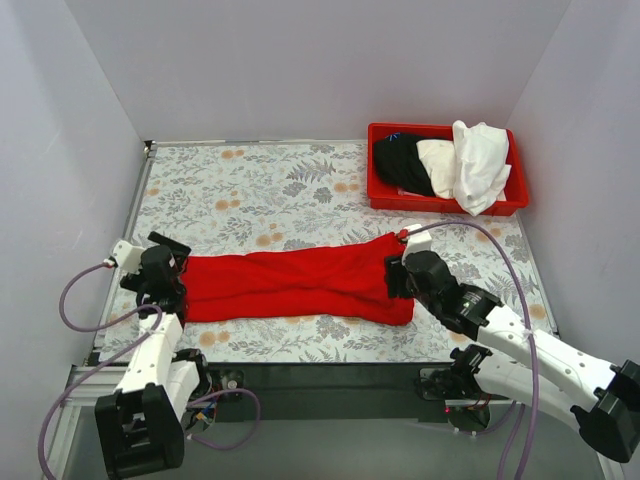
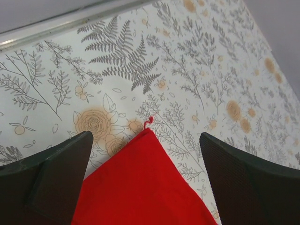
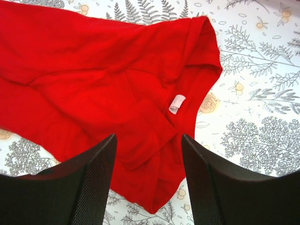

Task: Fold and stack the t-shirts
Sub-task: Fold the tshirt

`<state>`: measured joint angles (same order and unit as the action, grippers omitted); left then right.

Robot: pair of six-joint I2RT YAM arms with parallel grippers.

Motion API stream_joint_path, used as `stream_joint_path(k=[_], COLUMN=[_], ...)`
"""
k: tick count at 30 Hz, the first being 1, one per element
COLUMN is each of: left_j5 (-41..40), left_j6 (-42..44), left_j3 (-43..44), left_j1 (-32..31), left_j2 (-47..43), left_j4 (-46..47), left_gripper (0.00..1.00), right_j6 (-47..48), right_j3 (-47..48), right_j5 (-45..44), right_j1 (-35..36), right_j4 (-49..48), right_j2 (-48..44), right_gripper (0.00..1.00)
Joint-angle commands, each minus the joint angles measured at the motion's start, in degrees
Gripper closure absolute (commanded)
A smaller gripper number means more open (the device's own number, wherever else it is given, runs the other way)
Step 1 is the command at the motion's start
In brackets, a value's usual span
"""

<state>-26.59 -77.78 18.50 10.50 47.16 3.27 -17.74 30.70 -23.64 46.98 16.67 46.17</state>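
I have both arms stretched low over the table [image 1: 250, 180]. The red t-shirt [image 1: 295, 283] lies lengthwise between them. The left gripper [image 2: 146, 137] gapes wide over its corner, and the right gripper [image 3: 149, 138], about half open, hangs above the end with the neck label [image 3: 176, 103].

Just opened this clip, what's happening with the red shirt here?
Two arms are working a red t-shirt, laid in a long band across the table. The left claw is open over its left end; the right claw is open over the neck end, by the white label. The other shirts sit in the red bin.
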Motion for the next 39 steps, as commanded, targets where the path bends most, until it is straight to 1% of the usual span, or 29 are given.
stream_joint_path(k=[1,3,6,8,11,15,20,25,33,38,39], left_j5=[3.3,5.0,5.5,6.3,7.9,11.1,12.4,12.4,11.6,11.2,10.9], left_j6=[1.5,1.6,2.5,3.5,4.5,4.1,4.3,4.7,5.1,5.3,5.3], left_j3=[3.1,3.7,5.4,6.7,7.8,8.8,10.1,10.8,10.9,10.7,10.6], left_j1=[-1.1,-1.9,-5.0,-8.3,-12.3,-13.5,-13.7,-13.7,-13.7,-13.7,-13.7], left_j2=[4.2,6.2,10.3,14.1,18.1,25.1,28.9,30.4,29.8,29.5,29.2], left_j4=[3.5,5.1,6.7,7.9,9.6,10.7,11.2,11.0,10.4,10.1,10.2], left_gripper=[0.10,0.10,0.10,0.10,0.10,0.09,0.08,0.08,0.07,0.07,0.07], right_j6=[1.6,2.6,3.8,4.7,5.4,5.3,4.5,3.1,2.1,1.9,1.8], right_j3=[4.7,7.1,9.2,9.7,12.0,14.6,15.9,16.8,15.2,14.3,14.2], right_j5=[-3.1,-2.5,-0.2,1.7,3.0,4.2,4.9,5.6,6.7,8.9,9.5], right_j1=[0.3,0.3,0.3,0.3,0.3,0.0,-0.7,-2.2,-3.8,-4.6,-4.9], right_j4=[-3.5,-5.9,-10.6,-14.7,-16.1,-19.5,-20.7,-20.9,-20.9,-21.8,-21.9], right_j2=[3.3,8.0,14.7,19.4,25.5,31.4,37.7,41.3,42.5,43.2,43.2], right_gripper=[0.48,0.48,0.48,0.48,0.48,0.50,0.51,0.53,0.56,0.66,0.70])
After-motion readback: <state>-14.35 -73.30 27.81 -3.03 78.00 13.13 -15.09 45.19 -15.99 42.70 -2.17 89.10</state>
